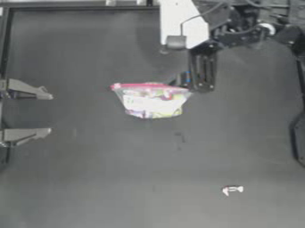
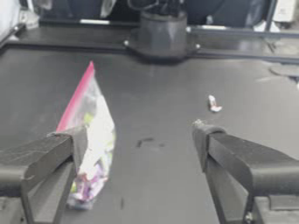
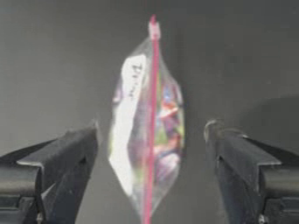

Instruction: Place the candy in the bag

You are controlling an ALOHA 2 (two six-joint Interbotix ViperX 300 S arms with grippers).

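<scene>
The bag (image 1: 151, 101), clear with a pink-red zip strip (image 1: 147, 86) and coloured sweets inside, lies mid-table. My right gripper (image 1: 193, 84) reaches in from the upper right and hovers at the bag's right end. In the right wrist view it is open, its jaws standing either side of the bag (image 3: 149, 127) without touching it. The candy (image 1: 232, 190), a tiny white wrapped sweet, lies alone toward the table's near right and also shows as the candy (image 2: 214, 103). My left gripper (image 1: 44, 113) waits open at the left edge, facing the bag (image 2: 93, 131).
The right arm's white link (image 1: 182, 22) and cables hang over the table's top edge. A dark fixture (image 1: 301, 138) sits at the right border. The right arm's base (image 2: 161, 35) stands at the far rail.
</scene>
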